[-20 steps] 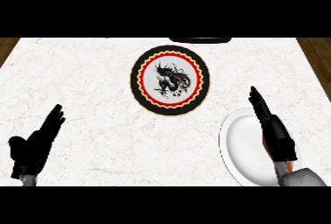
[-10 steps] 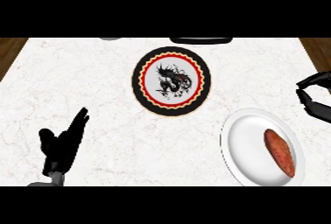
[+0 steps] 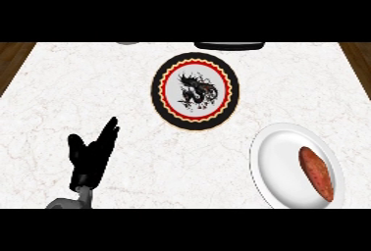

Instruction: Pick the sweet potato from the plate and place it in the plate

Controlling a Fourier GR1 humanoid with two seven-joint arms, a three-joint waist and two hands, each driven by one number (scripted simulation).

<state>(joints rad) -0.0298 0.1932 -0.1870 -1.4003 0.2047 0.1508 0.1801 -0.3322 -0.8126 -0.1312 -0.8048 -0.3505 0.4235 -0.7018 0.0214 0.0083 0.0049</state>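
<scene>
A reddish-brown sweet potato (image 3: 318, 172) lies on the right half of a plain white plate (image 3: 274, 162) at the lower right of the marble counter. A black plate (image 3: 196, 90) with a red and yellow scalloped ring and a dark dragon figure in its white middle sits farther back, near the centre, with nothing on it. My left hand (image 3: 90, 158) stands at the lower left, fingers straight and pointing up, well apart from both plates. My right hand shows nowhere in this view.
A dark object (image 3: 229, 45) and a small grey one (image 3: 127, 42) peek in at the counter's far edge. Wooden floor shows past the counter's left (image 3: 13, 59) and right (image 3: 358, 51) edges.
My right hand, over the white plate a second ago and then at the right edge, has left the view, uncovering the sweet potato. My left hand has shifted right and up.
</scene>
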